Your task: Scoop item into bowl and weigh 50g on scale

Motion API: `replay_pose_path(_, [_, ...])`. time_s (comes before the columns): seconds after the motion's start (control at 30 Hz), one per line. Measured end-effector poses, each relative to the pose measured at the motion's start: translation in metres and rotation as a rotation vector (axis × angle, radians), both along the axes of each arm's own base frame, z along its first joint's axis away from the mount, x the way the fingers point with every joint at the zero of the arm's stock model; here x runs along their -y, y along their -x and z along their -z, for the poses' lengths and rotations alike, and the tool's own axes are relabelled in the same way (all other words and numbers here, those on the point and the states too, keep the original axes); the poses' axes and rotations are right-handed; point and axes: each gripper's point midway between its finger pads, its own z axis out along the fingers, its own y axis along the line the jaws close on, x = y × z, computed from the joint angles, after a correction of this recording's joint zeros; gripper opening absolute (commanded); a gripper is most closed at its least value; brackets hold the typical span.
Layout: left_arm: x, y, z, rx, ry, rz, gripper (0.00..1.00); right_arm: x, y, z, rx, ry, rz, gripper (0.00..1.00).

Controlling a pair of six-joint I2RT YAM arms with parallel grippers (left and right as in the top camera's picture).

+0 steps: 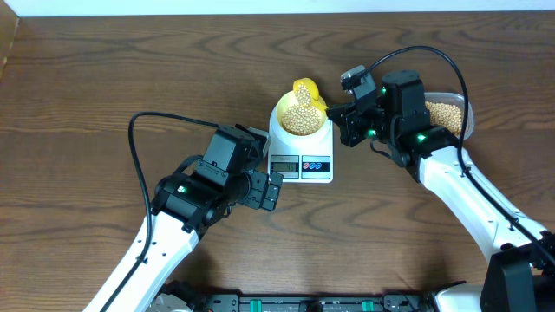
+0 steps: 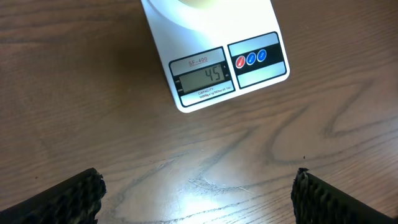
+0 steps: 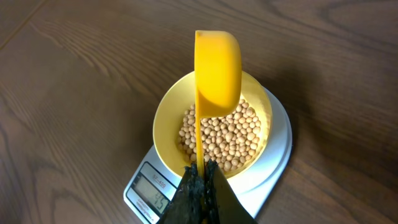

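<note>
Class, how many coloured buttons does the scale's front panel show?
3, in a row right of the display: red button, middle blue button, end blue button. None looks hidden.

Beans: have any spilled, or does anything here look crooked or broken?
Nothing stands out. The beans lie inside the bowl, which sits squarely on the scale; none show loose on the table. The right gripper holds the scoop tipped over the bowl.
</note>
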Motion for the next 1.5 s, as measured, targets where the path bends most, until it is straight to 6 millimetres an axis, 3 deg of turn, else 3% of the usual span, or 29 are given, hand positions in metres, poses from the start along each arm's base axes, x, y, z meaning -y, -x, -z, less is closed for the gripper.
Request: replay_pose_path(1.5, [0.0,0.0,0.0,0.0,0.0,0.0,0.98,0.0079,0.0004,0.0088,0.016,0.075,-0.003,0.01])
